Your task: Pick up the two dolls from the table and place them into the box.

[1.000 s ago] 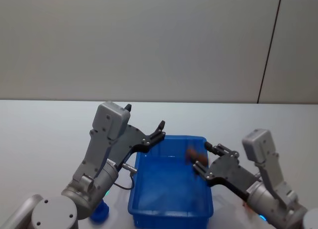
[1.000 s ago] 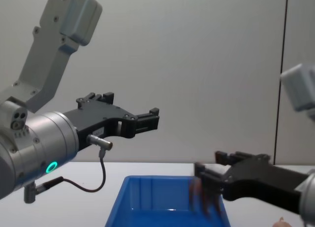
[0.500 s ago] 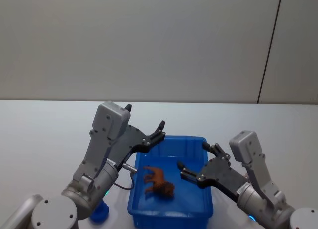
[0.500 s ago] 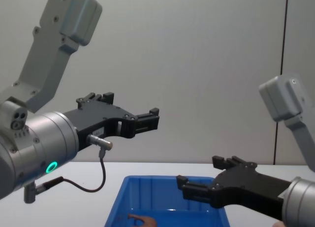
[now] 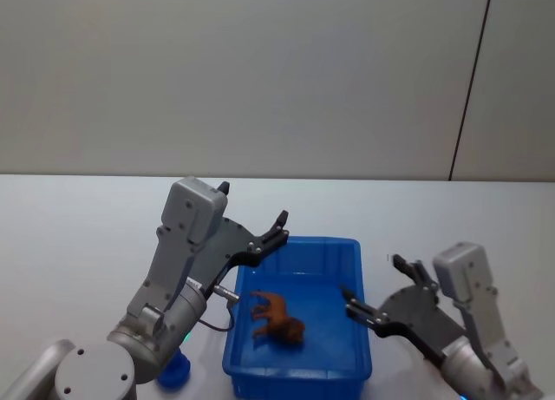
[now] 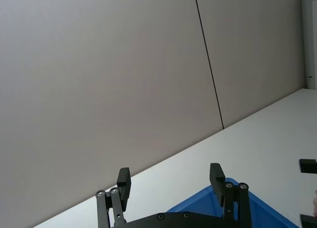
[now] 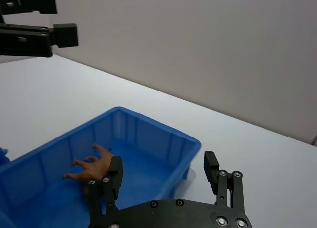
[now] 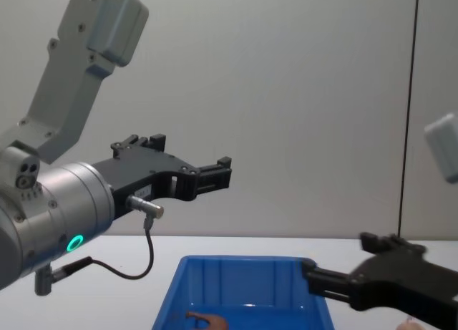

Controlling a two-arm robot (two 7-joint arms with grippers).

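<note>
Tan doll [image 5: 277,318] is in the box [image 5: 358,265]. I see it lying on the blue floor, a little toward 9 o'clock from the floor's middle and apart from the walls. In the right wrist view its limbs are splayed across the floor.

Box: it stands on the white table [image 5: 87,235], at 6 o'clock in my head view.

Left tool [image 6: 170,172]: released, with both fingers spread wide. In the head view it hangs at about 10 o'clock of the box, raised above that corner of the rim. From the chest camera it sits well above the box, pointing across it.

Right tool [image 7: 163,161]: released, with its fingers wide apart. In the head view it is at 3 o'clock of the box, outside the right wall. One finger reaches up to the rim and the other lies over the table. From the chest camera it is roughly level with the rim. I cannot tell whether the nearer finger touches the rim.

A pink speck [image 8: 409,321] shows at the lower edge of the chest view, under the right tool. Too little of it is visible for me to say what it is.
</note>
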